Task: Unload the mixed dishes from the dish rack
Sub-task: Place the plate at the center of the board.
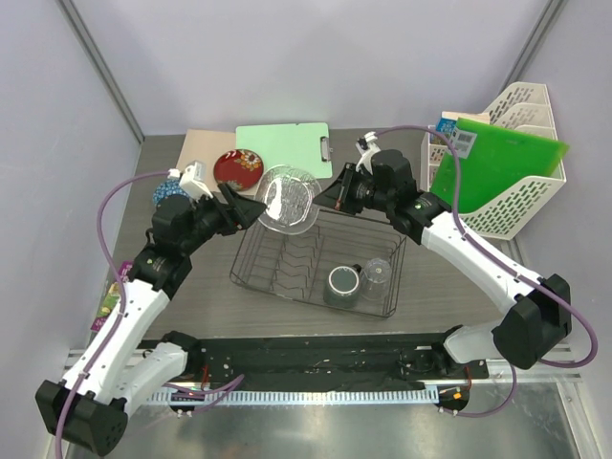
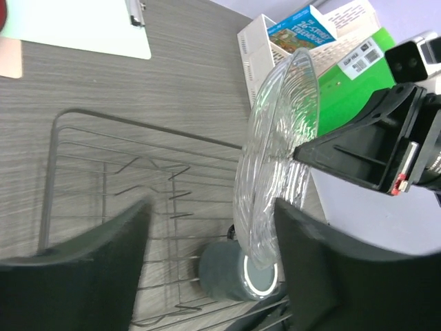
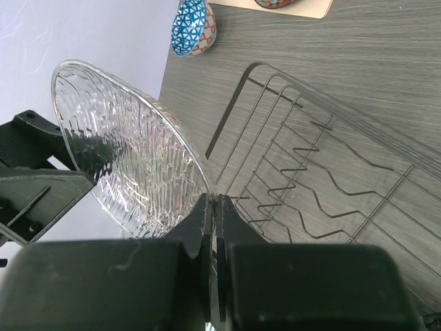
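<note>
- Top view: right fingers [image 1: 330, 196] are clamped on the rim of the glass bowl [image 1: 289, 199], held on edge over the far-left corner of the dish rack [image 1: 287, 270].
- Left fingers [image 1: 247, 207] are spread, at the bowl's opposite side.
- Grey mug [image 1: 342, 284] and glass cup [image 1: 377, 276] sit side by side at the rack's near right end.
- On the worktop [image 1: 421, 311] behind the left arm: red plate [image 1: 238, 167] on a tan board [image 1: 201, 143], and blue bowl [image 1: 172, 187].
- Green clipboard [image 1: 285, 148] is just behind the glass bowl. White file holder [image 1: 521, 206] with green folder [image 1: 497, 158] is far right.
- Left wrist: glass bowl [image 2: 279, 152] stands between the spread left fingers [image 2: 89, 276], close to one. Can't tell if it touches.
- Right fingers [image 2: 344, 148] pinch the far rim. The mug [image 2: 238, 276] lies underneath, with rack prongs [image 2: 151, 186] alongside.
- Right wrist: right fingers [image 3: 196, 231] are closed on the rim, and the bowl [image 3: 124, 152] is tilted above the rack [image 3: 310, 172].
- Left fingers [image 3: 27, 186] are at its far side. The blue bowl [image 3: 193, 27] is beyond.
</note>
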